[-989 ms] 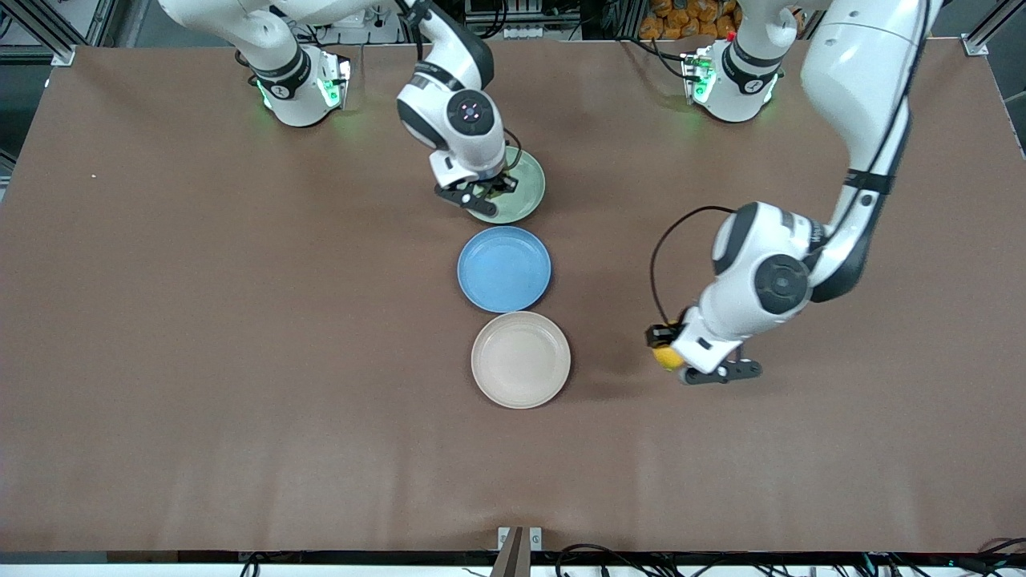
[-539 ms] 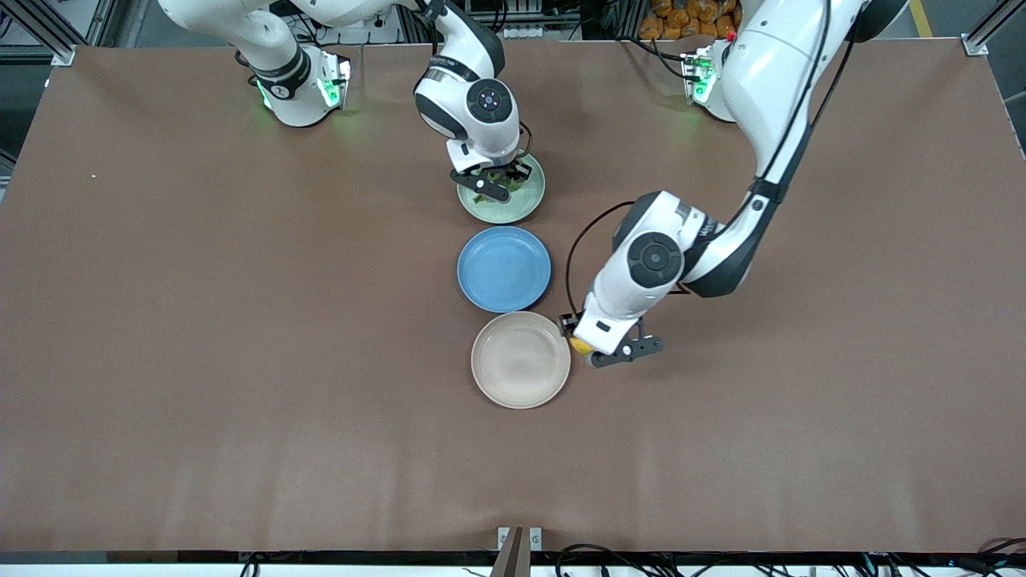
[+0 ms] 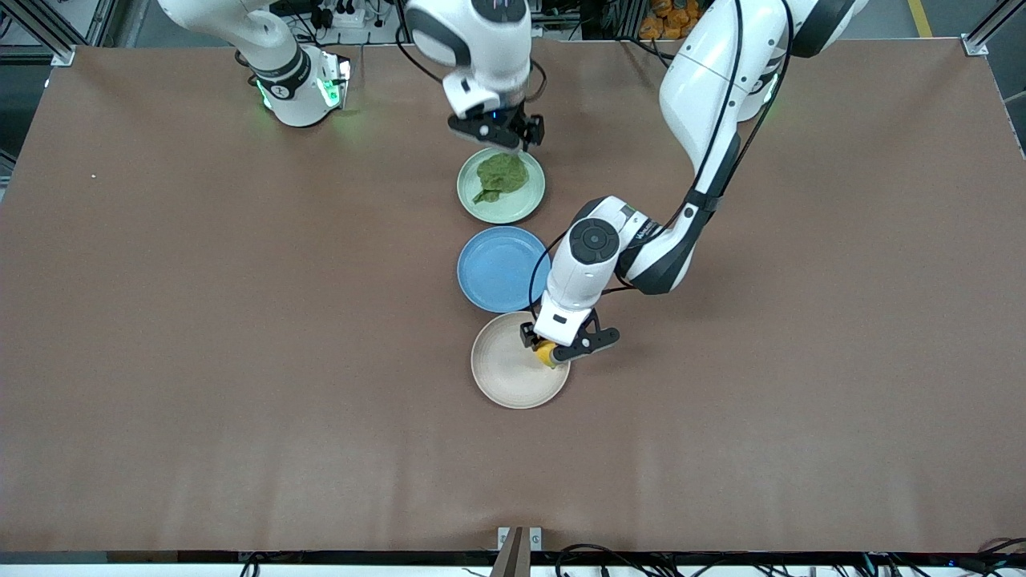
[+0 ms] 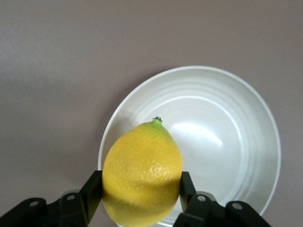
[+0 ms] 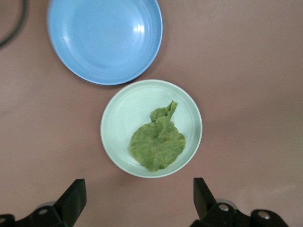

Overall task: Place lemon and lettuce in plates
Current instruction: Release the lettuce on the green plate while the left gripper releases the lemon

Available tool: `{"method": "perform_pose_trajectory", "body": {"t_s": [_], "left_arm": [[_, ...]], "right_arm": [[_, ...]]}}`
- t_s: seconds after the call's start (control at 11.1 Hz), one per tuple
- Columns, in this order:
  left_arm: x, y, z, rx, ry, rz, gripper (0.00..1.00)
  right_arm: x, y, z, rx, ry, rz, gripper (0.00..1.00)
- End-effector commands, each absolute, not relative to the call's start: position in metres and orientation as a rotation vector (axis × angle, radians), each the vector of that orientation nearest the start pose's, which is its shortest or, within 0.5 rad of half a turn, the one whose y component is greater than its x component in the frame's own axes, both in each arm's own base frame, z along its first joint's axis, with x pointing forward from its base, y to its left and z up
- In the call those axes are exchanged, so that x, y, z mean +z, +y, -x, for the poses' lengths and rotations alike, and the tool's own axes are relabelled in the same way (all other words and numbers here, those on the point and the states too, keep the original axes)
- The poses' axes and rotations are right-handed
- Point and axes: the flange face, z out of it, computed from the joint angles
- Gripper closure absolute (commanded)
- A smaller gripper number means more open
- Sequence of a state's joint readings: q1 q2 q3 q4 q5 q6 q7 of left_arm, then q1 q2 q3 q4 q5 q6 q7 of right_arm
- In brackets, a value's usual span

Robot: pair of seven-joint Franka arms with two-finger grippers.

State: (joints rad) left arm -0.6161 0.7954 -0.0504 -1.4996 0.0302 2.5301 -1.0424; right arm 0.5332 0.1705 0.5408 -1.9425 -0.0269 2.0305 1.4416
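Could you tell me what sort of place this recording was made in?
Probably a robotics lab: two Franka arms mounted at a brown-covered table, aluminium framing at its corners, and cables along the edge.

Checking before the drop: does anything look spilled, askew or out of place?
Nothing stands out. The lettuce lies inside the green plate, and the left gripper holds the lemon over the beige plate.

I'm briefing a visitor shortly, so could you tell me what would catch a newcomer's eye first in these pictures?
Probably the bright yellow lemon, gripped in the left pincer over the rim of the beige plate, the plate nearest the front camera. Next, the lettuce lying in the mint green plate, with the right pincer open and empty above that plate's edge.
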Motion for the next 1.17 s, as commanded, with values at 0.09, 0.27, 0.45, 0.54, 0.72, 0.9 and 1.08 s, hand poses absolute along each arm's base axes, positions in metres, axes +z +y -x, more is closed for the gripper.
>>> {"method": "perform_pose_trajectory", "body": {"t_s": [0.09, 0.27, 0.45, 0.54, 0.72, 0.9, 1.08], "left_arm": [[0.254, -0.438, -0.606, -0.356, -0.633, 3.264, 0.00], [0.271, -0.379, -0.637, -0.336, -0.536, 3.201, 0.00], [0.295, -0.316, -0.663, -0.270, -0.442, 3.163, 0.00], [0.304, -0.291, -0.670, -0.234, -0.401, 3.154, 0.00], [0.315, -0.243, -0.684, -0.192, -0.356, 3.135, 0.00], [0.326, -0.195, -0.689, -0.095, -0.248, 3.116, 0.00], [0.360, -0.142, -0.681, 0.051, -0.170, 3.087, 0.00]], "right_arm": [[0.530, 0.468, -0.313, -0.015, 0.505, 3.126, 0.00], [0.588, 0.441, -0.348, -0.032, 0.506, 3.106, 0.00], [0.641, 0.396, -0.387, -0.053, 0.490, 3.072, 0.00], [0.666, 0.359, -0.412, -0.032, 0.475, 3.020, 0.00], [0.684, 0.289, -0.451, -0.081, 0.425, 3.004, 0.00], [0.681, 0.225, -0.487, -0.087, 0.394, 3.018, 0.00], [0.670, 0.153, -0.517, -0.071, 0.399, 3.032, 0.00]]}}
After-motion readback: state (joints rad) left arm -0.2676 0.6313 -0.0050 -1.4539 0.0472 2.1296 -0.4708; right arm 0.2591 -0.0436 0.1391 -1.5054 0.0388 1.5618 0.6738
